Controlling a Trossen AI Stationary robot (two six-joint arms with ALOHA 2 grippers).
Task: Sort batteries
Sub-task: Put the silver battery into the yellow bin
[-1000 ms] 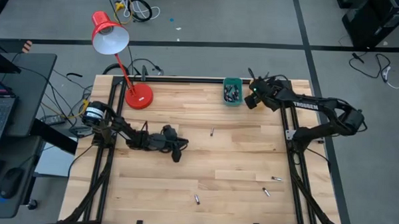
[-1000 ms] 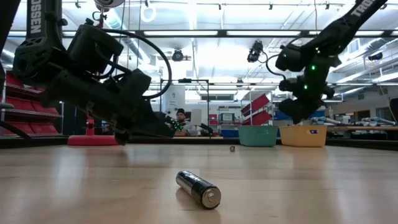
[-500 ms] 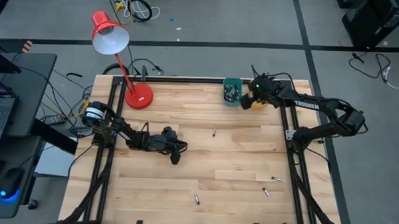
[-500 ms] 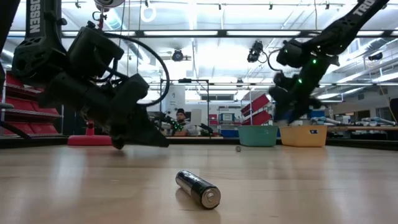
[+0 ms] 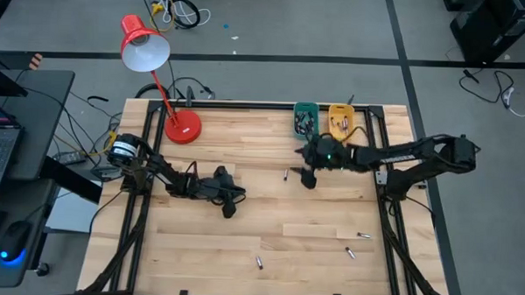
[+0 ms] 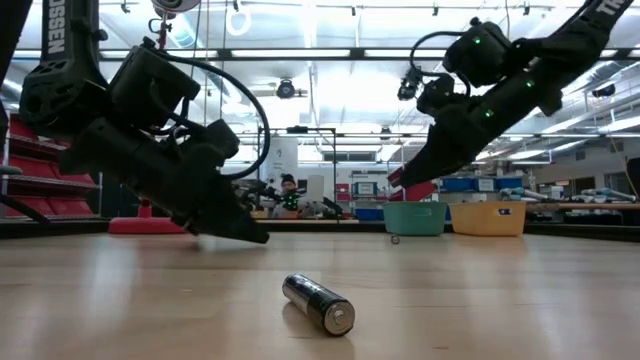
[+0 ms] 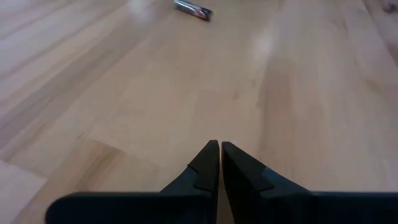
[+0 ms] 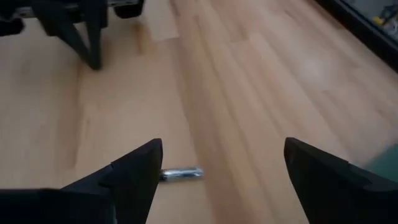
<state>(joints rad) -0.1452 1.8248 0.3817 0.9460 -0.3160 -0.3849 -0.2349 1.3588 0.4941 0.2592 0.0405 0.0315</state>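
Above centre battery (image 5: 287,174): right claw (image 5: 309,178), newly arrived

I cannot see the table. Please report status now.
Right gripper open above a battery. Left gripper shut, waiting mid-table. Nothing in the way.

left pincer (image 5: 229,208): fingers together, low over table | right pincer (image 5: 309,179): spread wide, arm reaching toward table centre
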